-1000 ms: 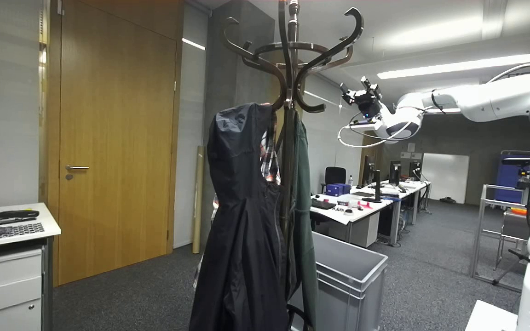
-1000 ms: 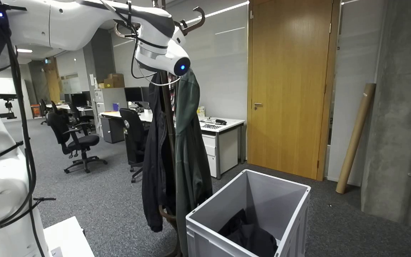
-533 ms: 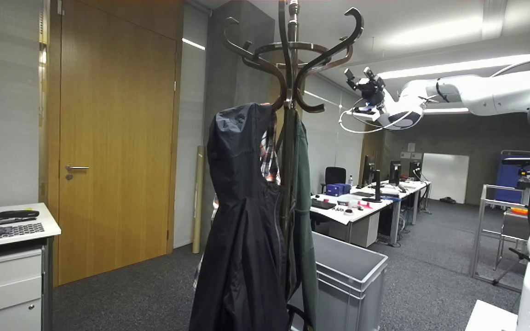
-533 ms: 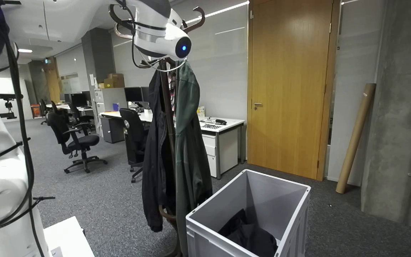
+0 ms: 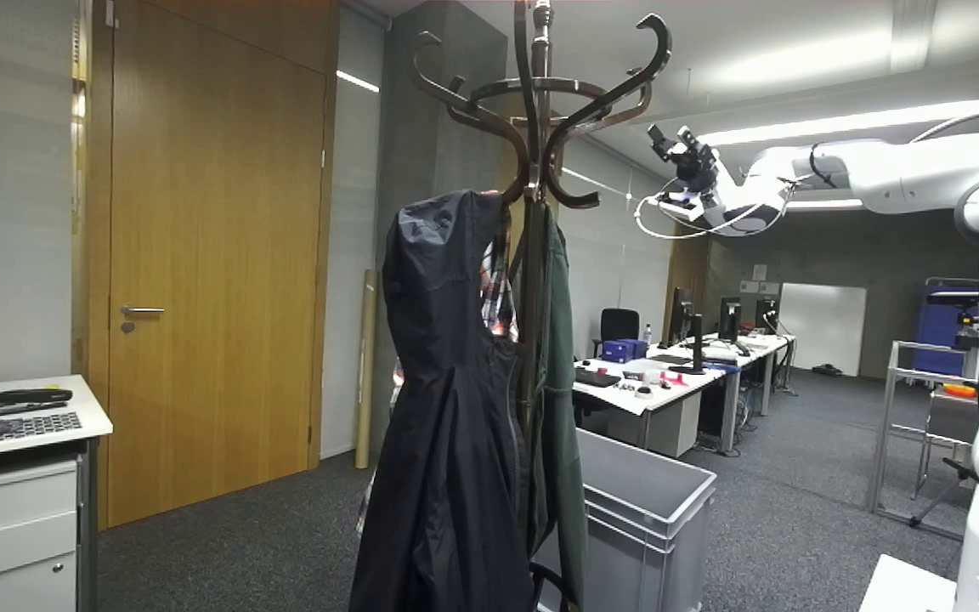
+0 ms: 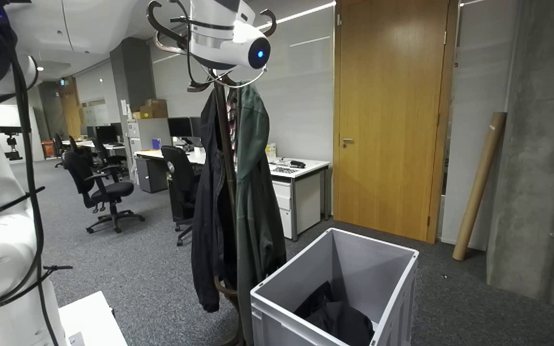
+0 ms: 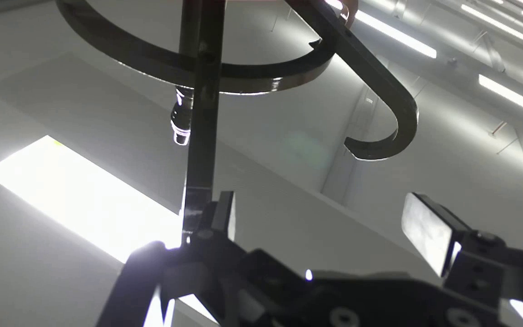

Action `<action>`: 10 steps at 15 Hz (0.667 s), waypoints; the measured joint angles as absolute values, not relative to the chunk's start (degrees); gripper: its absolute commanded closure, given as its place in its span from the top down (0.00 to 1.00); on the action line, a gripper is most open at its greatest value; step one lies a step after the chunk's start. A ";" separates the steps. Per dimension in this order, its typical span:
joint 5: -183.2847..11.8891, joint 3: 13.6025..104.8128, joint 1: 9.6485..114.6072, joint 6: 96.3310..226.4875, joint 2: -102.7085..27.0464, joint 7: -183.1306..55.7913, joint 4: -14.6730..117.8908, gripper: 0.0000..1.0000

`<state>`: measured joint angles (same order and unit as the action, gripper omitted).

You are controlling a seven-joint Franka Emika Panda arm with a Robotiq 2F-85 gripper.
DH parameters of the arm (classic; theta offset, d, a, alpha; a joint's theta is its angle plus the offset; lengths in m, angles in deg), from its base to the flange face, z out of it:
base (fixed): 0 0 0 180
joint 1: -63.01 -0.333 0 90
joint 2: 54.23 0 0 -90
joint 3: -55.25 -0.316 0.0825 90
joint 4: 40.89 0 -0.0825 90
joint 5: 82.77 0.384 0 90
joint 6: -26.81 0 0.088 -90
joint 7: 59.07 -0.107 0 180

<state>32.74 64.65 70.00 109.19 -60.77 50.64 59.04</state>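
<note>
My gripper [image 5: 670,136] points upward with its fingers spread wide, and nothing lies between them. In the wrist view the pale pads [image 7: 427,231] face each other across a broad gap. Nearest to it is a dark brown wooden coat stand [image 5: 530,280] with curved hooks; a hook [image 7: 400,109] and the ring [image 7: 261,84] show above the fingers. From the stand hang a black hooded jacket [image 5: 447,408], a dark green jacket [image 6: 253,149] and a plaid garment [image 5: 498,289], mostly hidden. In an exterior view the wrist [image 6: 229,43] hides the gripper.
A grey crate [image 6: 334,240] stands beside the coat stand's foot, with dark cloth [image 6: 337,317] inside. Desks [image 5: 676,374], office chairs [image 6: 108,187] and a wooden door [image 6: 392,120] lie further back. A cardboard tube [image 6: 479,187] leans by the wall.
The gripper has risen and shifted slightly away from the coat stand, tipping further upward. The arm's forearm has lifted too. Jackets and crate have stayed put, and the fingers remain apart.
</note>
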 measured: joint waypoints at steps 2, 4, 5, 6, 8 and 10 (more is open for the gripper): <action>32.85 65.16 70.58 108.62 -59.72 50.81 57.60 1.00; 32.94 65.48 70.66 108.58 -58.31 50.89 55.58 1.00; 32.94 65.48 70.64 108.58 -57.43 50.89 54.32 1.00; 32.95 65.44 70.61 108.58 -56.48 50.89 52.92 1.00; 32.99 65.19 70.54 108.58 -54.35 50.89 49.92 1.00; 33.02 64.80 70.46 108.58 -52.11 50.89 46.76 1.00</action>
<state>33.02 64.80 70.46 108.58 -52.11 50.89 46.76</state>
